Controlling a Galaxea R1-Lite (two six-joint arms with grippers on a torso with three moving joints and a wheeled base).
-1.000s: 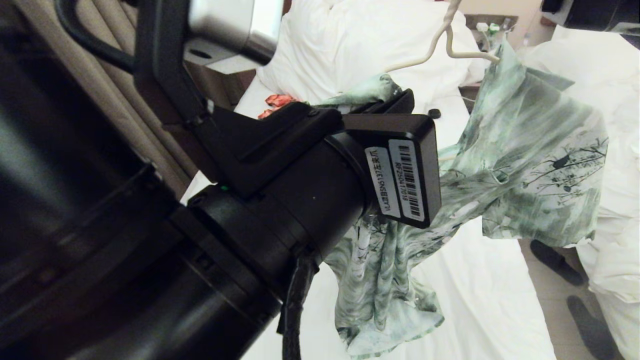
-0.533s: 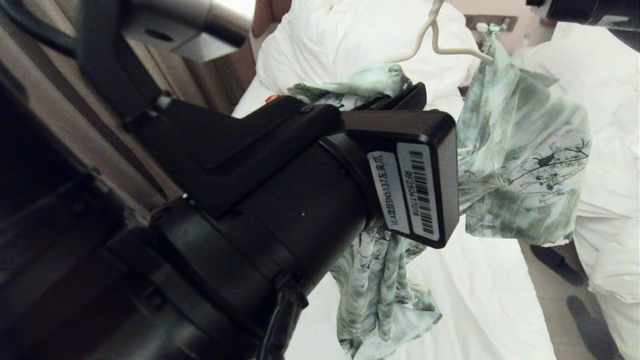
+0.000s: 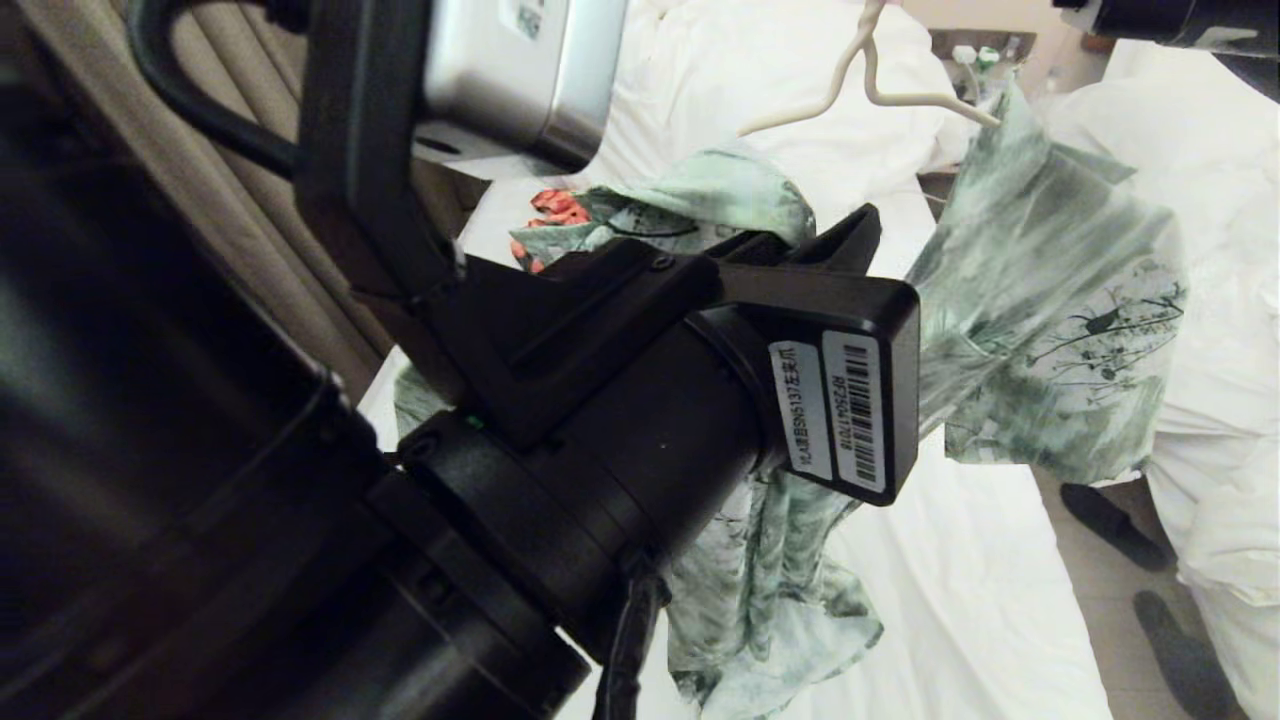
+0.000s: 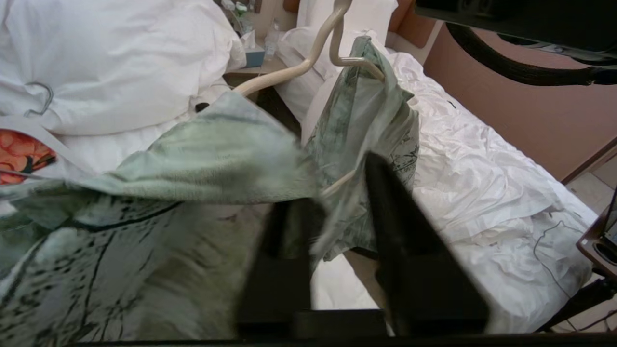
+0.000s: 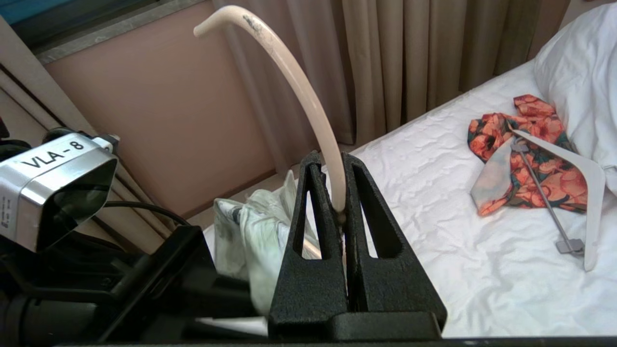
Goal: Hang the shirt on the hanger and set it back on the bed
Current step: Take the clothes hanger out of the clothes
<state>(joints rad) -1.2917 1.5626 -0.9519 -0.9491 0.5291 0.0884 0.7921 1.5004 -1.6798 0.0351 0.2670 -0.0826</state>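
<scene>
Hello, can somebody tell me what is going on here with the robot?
The right tool is shut on the hook of a cream hanger, holding it up over the bed. A green shirt hangs from one end only. The left tool, fingers parted, is at the loose side of the shirt.

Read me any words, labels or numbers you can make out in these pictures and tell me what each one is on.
"VLA-8": on the silver camera box mounted on the left arm, read in the right wrist view.
Two white barcode stickers on the black left wrist housing: printed codes too small to read reliably.
White sticker on the silver camera box in the head view: too blurred to read.
No other text.
</scene>
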